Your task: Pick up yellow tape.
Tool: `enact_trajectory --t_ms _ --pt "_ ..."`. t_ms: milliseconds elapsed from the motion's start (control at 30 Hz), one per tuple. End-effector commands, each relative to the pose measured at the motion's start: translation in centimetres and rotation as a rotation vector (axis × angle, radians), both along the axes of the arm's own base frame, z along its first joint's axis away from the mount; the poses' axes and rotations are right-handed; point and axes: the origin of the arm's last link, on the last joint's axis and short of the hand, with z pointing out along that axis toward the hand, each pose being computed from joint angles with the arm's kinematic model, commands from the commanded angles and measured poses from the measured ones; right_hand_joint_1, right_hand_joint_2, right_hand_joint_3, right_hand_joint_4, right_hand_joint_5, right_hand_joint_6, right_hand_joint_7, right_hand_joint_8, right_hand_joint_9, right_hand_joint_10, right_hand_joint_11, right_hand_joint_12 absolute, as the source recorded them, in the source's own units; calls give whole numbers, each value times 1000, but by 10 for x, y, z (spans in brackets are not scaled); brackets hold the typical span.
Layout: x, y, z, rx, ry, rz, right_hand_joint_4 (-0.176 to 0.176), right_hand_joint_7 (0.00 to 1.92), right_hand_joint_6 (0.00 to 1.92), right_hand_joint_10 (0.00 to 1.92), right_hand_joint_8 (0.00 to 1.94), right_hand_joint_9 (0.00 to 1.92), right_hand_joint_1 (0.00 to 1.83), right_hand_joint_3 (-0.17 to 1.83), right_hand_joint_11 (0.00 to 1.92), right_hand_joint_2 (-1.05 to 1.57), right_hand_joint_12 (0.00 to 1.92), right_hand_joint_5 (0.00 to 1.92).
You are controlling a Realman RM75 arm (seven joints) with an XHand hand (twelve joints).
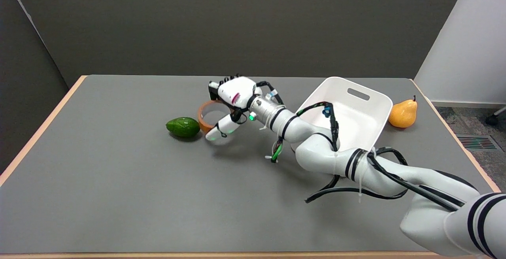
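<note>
The yellow tape [204, 117] is an orange-yellow ring lying on the grey table [118, 180] near its middle. My right hand [232, 100] hovers over the ring's right side and hides that part. Its fingers [215, 86] curl down beyond the far rim, and its thumb [219, 129] stretches out above the table at the near-right rim. The hand straddles the ring with thumb and fingers apart. No firm grip on the tape shows, and the ring appears to rest on the table.
A green avocado [182, 127] lies just left of the tape, almost touching it. A white bin [365, 104] stands tilted behind my forearm at the right. A yellow pear [403, 113] sits at the far right near the table edge.
</note>
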Motion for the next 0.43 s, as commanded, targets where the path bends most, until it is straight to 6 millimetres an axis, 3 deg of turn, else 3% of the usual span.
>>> enact_trajectory --t_ms 33,200,433 --pt "108 16 54 -140 85 434 -176 890 1527 1290 1334 820 1199 222 742 1152 1737 555" --pt "138 39 106 -300 172 554 -176 893 1513 1298 1337 824 1201 233 741 1143 1730 563" --pt "146 91 189 -544 161 581 -172 896 1495 1319 1347 834 1202 262 779 1125 1797 575"
